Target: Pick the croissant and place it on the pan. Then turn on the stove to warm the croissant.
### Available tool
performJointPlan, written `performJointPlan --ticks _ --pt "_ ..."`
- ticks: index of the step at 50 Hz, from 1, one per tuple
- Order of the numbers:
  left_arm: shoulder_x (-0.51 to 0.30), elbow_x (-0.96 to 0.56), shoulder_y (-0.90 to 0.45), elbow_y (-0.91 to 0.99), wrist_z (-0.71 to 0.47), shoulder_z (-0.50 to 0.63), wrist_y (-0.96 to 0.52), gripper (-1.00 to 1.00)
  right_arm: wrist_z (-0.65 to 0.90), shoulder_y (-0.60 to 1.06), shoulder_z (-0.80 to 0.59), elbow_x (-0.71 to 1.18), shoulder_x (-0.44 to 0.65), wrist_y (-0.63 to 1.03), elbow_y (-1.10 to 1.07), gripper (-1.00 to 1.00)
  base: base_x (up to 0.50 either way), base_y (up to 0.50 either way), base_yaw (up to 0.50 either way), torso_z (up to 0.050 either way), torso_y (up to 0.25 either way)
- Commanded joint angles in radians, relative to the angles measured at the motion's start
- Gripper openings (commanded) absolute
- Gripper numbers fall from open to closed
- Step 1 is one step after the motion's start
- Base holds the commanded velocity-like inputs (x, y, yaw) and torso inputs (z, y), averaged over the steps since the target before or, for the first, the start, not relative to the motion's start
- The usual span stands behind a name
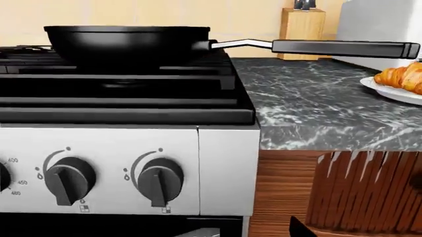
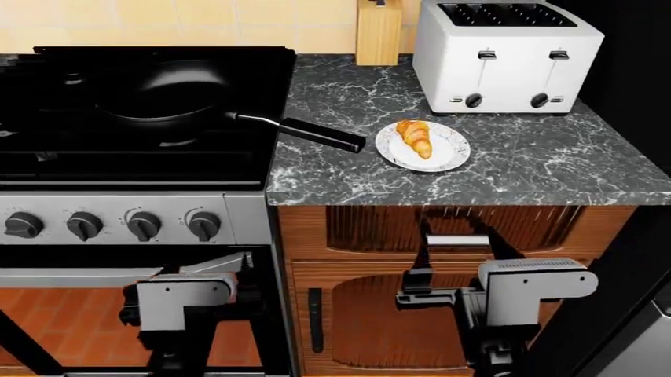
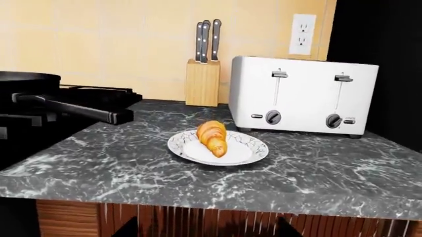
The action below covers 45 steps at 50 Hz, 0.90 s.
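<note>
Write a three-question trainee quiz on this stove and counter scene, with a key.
1. True or false: the croissant already lies in the pan.
2. Multiple choice: the pan's handle points toward A) the wall, B) the white plate, C) the stove knobs.
3. Fill in: behind the plate stands a white ____, and beside it a wooden knife block.

Key
1. False: the croissant rests on the plate, on the marble counter. The pan sits empty on the stove, and both the left hand and the right hand hang below counter level.
2. B
3. toaster
</note>
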Motion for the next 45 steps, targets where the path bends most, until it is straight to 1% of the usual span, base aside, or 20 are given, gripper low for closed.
performJointPlan --ticks 1,4,10,16,17,18,19,20,21,22,23,24,25,27,30,35,40,45 --pt "-0.080 -0.094 -0.084 0.201 0.015 -0.015 -0.272 1.00 -0.026 0.131 0.020 0.091 0.072 0.371 -0.272 1.00 0.00 0.00 0.00 0.000 0.000" --pt "-0.101 -0.116 -0.114 0.249 0.021 -0.020 -0.323 1.00 -0.036 0.207 0.050 0.146 0.076 0.495 -0.317 1.00 0.00 0.00 0.00 0.000 0.000" --pt "-0.140 -0.166 -0.191 0.332 0.039 -0.033 -0.419 1.00 -0.045 0.377 0.159 0.292 0.045 0.805 -0.390 1.00 0.00 0.00 0.00 0.000 0.000" --pt "-0.165 -0.281 -0.273 0.374 0.071 -0.090 -0.549 1.00 -0.028 0.556 0.210 0.375 0.042 1.104 -0.474 1.00 0.00 0.00 0.00 0.000 0.000" --pt "-0.174 -0.293 -0.288 0.380 0.076 -0.093 -0.569 1.00 0.031 0.583 0.230 0.464 0.062 1.135 -0.462 1.00 0.00 0.00 0.00 0.000 0.000" --pt "-0.182 -0.307 -0.306 0.386 0.080 -0.098 -0.590 1.00 0.159 0.609 0.254 0.614 0.105 1.135 -0.429 1.00 0.00 0.00 0.00 0.000 0.000" --pt "-0.174 -0.360 -0.331 0.386 0.084 -0.130 -0.642 1.00 0.309 0.651 0.270 0.764 0.156 1.135 -0.380 1.00 0.00 0.00 0.00 0.000 0.000" --pt "-0.171 -0.391 -0.352 0.387 0.082 -0.148 -0.678 1.00 0.459 0.694 0.273 0.914 0.192 1.134 -0.335 1.00 0.00 0.00 0.00 0.000 0.000" --pt "-0.181 -0.395 -0.370 0.391 0.088 -0.143 -0.688 1.00 0.609 0.740 0.254 1.064 0.226 1.133 -0.301 1.00 0.00 0.00 0.00 0.000 0.000" --pt "-0.185 -0.405 -0.384 0.393 0.090 -0.146 -0.701 1.00 0.699 0.776 0.231 1.214 0.250 1.129 -0.278 1.00 0.00 0.00 0.00 0.000 0.000" --pt "-0.178 -0.447 -0.407 0.391 0.091 -0.174 -0.739 1.00 0.774 0.810 0.209 1.364 0.270 1.123 -0.249 1.00 0.00 0.00 0.00 0.000 0.000" --pt "-0.157 -0.516 -0.432 0.381 0.088 -0.224 -0.796 1.00 0.832 0.838 0.185 1.457 0.287 1.112 -0.226 1.00 0.00 0.00 0.00 0.000 0.000" --pt "-0.147 -0.560 -0.462 0.370 0.079 -0.258 -0.841 1.00 0.871 0.870 0.159 1.502 0.300 1.104 -0.207 1.00 0.00 0.00 0.00 0.000 0.000" --pt "-0.142 -0.605 -0.509 0.361 0.067 -0.292 -0.891 1.00 0.920 0.922 0.116 1.552 0.317 1.092 -0.176 1.00 0.00 0.00 0.00 0.000 0.000" --pt "-0.160 -0.648 -0.571 0.377 0.056 -0.311 -0.944 1.00 0.968 0.987 0.064 1.604 0.335 1.078 -0.141 1.00 0.00 0.00 0.00 0.000 0.000" --pt "-0.196 -0.684 -0.641 0.387 0.077 -0.300 -0.978 1.00 0.985 1.032 0.018 1.630 0.355 1.069 -0.108 1.00 0.00 0.00 0.00 0.000 0.000" --pt "-0.203 -0.681 -0.665 0.363 0.080 -0.295 -0.974 1.00 0.960 1.031 0.016 1.597 0.354 1.054 -0.092 1.00 0.00 0.00 0.00 0.000 0.000" --pt "-0.198 -0.675 -0.650 0.345 0.076 -0.300 -0.962 1.00 0.932 1.017 0.022 1.563 0.352 1.035 -0.083 1.00 0.00 0.00 0.00 0.000 0.000"
